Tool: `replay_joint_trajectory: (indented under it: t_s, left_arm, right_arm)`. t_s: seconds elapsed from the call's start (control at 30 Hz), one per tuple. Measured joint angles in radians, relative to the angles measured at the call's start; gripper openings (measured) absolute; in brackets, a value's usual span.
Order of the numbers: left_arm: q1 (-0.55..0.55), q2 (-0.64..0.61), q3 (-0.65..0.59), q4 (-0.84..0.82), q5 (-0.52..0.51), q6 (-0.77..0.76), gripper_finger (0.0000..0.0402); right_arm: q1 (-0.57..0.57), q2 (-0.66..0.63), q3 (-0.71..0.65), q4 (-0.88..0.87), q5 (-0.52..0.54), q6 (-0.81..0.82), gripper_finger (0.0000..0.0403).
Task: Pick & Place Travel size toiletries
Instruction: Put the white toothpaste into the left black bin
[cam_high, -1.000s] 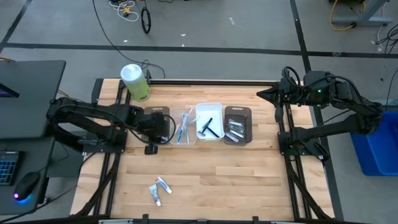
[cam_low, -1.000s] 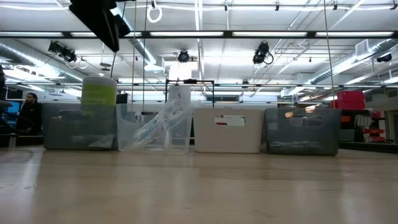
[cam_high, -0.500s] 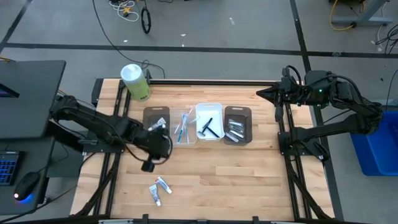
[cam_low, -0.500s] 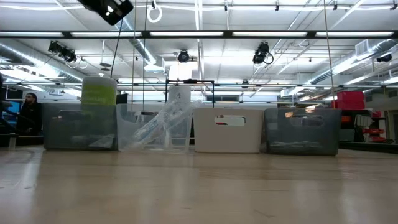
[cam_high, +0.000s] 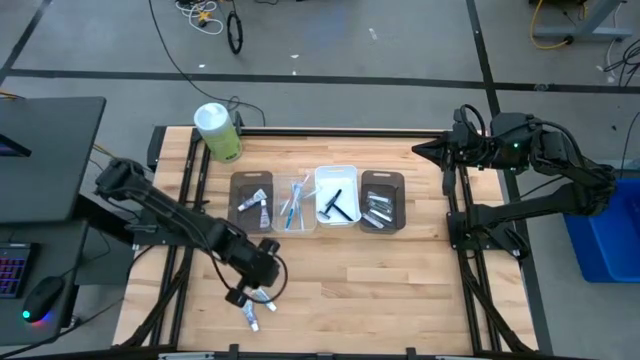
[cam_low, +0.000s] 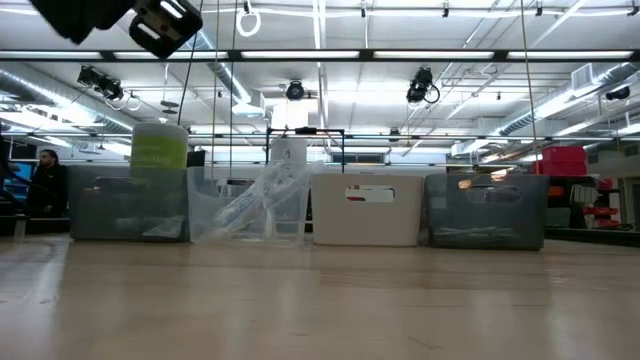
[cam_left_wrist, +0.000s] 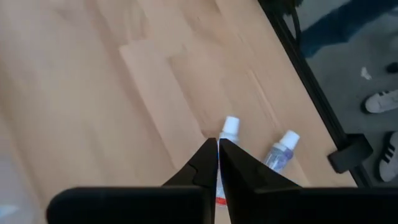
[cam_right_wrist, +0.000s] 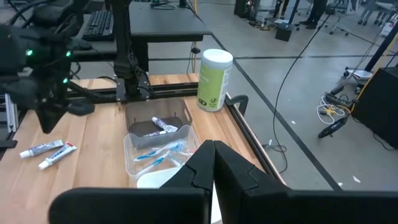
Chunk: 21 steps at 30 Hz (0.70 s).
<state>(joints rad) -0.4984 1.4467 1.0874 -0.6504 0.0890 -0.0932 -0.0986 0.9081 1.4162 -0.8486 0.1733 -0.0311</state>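
Two small toothpaste tubes lie flat on the wood near the table's near left edge: a red-white one (cam_left_wrist: 230, 126) and a blue-silvery one (cam_left_wrist: 280, 149), side by side (cam_high: 254, 308). My left gripper (cam_left_wrist: 217, 143) hangs shut above them, pointing steeply down; in the low view it (cam_low: 165, 25) is high over the table. Two other tubes rest in the left dark tray (cam_high: 236, 203). My right gripper (cam_right_wrist: 213, 145) is shut and waits raised at the table's far right (cam_high: 425, 152).
Four trays stand in a row at mid-table: the dark one, a clear one (cam_high: 293, 205) with toothbrushes, a white one (cam_high: 336, 195) with black razors, a dark one (cam_high: 382, 200) with silvery tubes. A green-white canister (cam_high: 218, 130) stands at the far left corner.
My left gripper has swung from over the left dark tray toward the table's near edge and a little down, ending over the two tubes. The tray it covered now shows two tubes lying in it. The right arm has kept still.
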Motion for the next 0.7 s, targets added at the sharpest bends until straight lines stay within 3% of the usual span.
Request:
replay_joint_trajectory:
  t_s: [0.4, 0.7]
  left_arm:
    - [-0.061, 0.115, 0.001, 0.047, 0.004, -0.005, 0.0071]
    - [-0.079, 0.194, -0.001, 0.031, 0.005, -0.028, 0.0152]
  right_arm:
    - [0.0, 0.0, 0.0, 0.0, 0.0, 0.0, 0.0014]
    - [0.0, 0.0, 0.0, -0.002, 0.0, 0.0, 0.0014]
